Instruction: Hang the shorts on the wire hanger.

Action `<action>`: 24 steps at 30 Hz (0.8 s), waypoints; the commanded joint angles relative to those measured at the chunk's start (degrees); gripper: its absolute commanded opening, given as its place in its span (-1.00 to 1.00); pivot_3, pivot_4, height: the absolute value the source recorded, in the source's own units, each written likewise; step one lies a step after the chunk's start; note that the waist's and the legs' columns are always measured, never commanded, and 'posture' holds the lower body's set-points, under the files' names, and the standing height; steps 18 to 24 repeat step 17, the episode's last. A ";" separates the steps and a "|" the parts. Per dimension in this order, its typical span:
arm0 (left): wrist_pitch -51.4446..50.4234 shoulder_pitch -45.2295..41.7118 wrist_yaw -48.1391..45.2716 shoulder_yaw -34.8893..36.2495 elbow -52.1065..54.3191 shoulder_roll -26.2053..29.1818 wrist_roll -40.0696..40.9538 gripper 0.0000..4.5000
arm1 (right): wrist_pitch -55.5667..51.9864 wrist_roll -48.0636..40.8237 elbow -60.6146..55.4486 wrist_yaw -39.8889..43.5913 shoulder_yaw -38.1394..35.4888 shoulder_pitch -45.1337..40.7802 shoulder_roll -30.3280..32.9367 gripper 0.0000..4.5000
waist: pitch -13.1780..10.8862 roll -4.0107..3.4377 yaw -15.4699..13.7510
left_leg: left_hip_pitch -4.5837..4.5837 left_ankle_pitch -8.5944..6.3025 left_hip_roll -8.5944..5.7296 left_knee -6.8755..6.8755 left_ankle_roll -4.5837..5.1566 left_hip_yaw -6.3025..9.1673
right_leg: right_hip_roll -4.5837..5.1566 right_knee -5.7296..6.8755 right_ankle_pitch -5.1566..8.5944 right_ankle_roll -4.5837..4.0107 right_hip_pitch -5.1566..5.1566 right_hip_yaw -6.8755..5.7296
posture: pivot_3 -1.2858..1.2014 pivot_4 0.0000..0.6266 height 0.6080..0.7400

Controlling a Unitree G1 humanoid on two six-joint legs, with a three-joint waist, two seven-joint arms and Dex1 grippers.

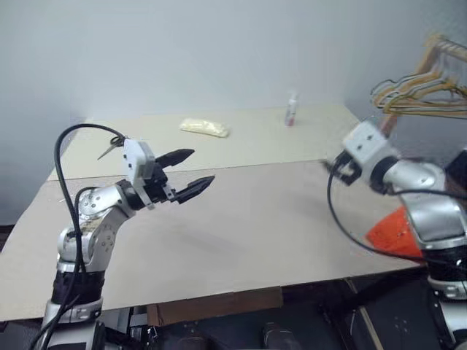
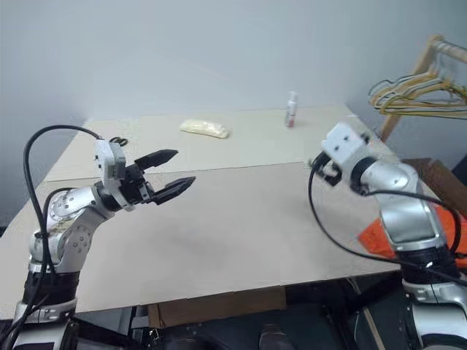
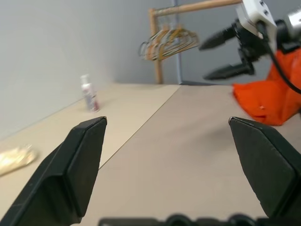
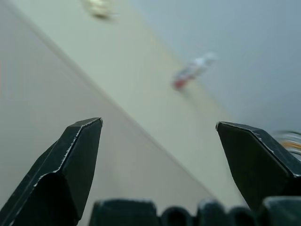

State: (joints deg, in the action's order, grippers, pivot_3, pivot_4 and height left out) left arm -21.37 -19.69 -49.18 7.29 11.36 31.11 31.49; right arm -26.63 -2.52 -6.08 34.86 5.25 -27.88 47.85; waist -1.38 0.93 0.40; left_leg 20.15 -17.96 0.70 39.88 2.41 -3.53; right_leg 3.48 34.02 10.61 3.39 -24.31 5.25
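The left gripper (image 1: 188, 171) hangs above the left half of the beige table (image 1: 241, 219), its two black fingers spread wide with nothing between them, pointing toward the table's middle. The right gripper (image 3: 225, 52) hangs above the table's right side, near the right edge; seen from the left wrist, its fingers are likewise wide apart and empty. The shorts (image 1: 394, 232), bright orange, lie bunched at the table's right edge, partly hidden behind the right arm and well apart from the left gripper. Beyond that corner stands a wooden rack (image 1: 427, 62) carrying a bunch of yellow and pale hangers (image 1: 419, 98); I cannot pick out a single grey wire hanger among them. Along the far side of the table a small white bottle (image 1: 292, 109) with a reddish base stands upright, and to its left lies a pale yellow packet (image 1: 205, 127), both far from either gripper.
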 commanded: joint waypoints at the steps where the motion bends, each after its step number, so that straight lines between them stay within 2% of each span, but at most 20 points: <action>1: -0.01 1.08 1.10 0.52 3.47 0.72 -0.20 1.00 | 2.48 0.48 -2.86 4.49 0.63 1.48 1.77 0.99 | -0.01 0.03 -1.25 | 0.01 0.00 0.00 0.00 0.00 -0.01 | 0.00 0.00 0.00 -0.01 -0.01 -0.02 | 0.15 -1.00 1.00; 8: 0.22 3.15 0.77 -0.28 4.12 2.26 -1.54 1.00 | 1.62 2.39 -3.53 6.65 1.60 2.69 0.66 0.99 | -0.02 0.06 -3.22 | 0.01 0.02 -0.09 0.03 -0.03 0.00 | -0.04 0.03 -0.02 -0.14 0.00 -0.18 | 0.15 -1.00 1.00; 24: 1.79 3.42 -0.38 -1.88 2.65 2.70 -3.84 1.00 | 1.66 4.64 -4.77 6.70 1.74 4.85 0.26 0.99 | 0.01 0.16 -3.44 | 0.03 0.02 -0.09 0.06 -0.05 -0.11 | -0.05 0.02 -0.02 -0.18 0.05 -0.26 | 0.15 -1.00 1.00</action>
